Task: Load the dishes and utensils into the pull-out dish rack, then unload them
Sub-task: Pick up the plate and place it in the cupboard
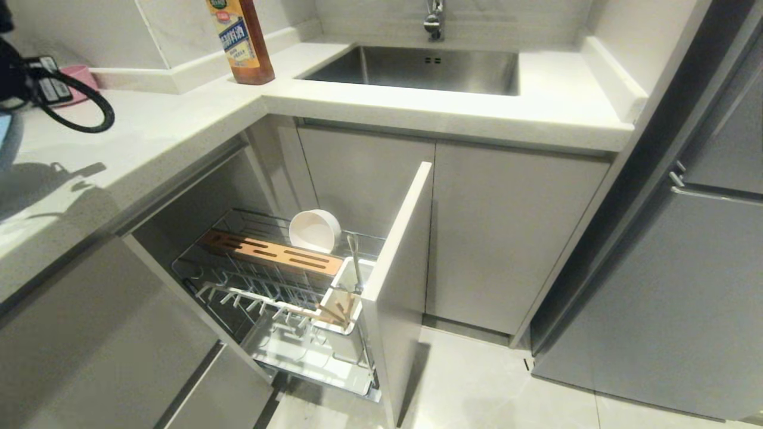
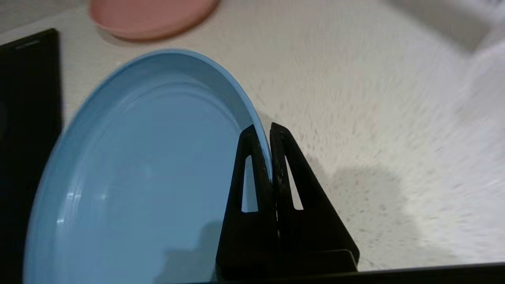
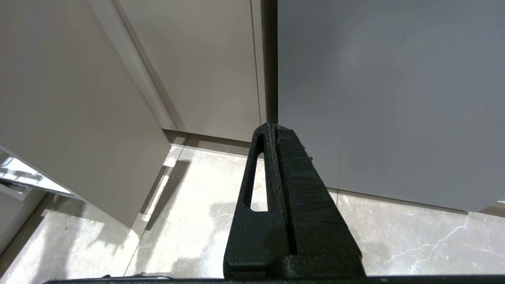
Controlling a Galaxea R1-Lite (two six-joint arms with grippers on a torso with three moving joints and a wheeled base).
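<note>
My left gripper (image 2: 265,130) is shut on the rim of the large light-blue plate (image 2: 150,169), one finger inside the rim and one outside, above the speckled white countertop (image 2: 355,98). The pull-out dish rack (image 1: 280,310) stands drawn out below the counter. In it the cream-white bowl (image 1: 314,231) lies on its side behind the slotted wooden block (image 1: 271,253). The steel spoon (image 1: 356,262) and wooden chopsticks (image 1: 337,310) stand in the white utensil cup (image 1: 349,286). My right gripper (image 3: 273,128) hangs shut and empty over the floor by the cabinet fronts.
A pink plate (image 2: 152,17) lies on the counter beyond the blue plate, and a black object (image 2: 27,118) sits beside it. A brown bottle (image 1: 241,39) stands at the counter corner next to the sink (image 1: 417,68). The rack's front panel (image 1: 396,286) juts into the floor space.
</note>
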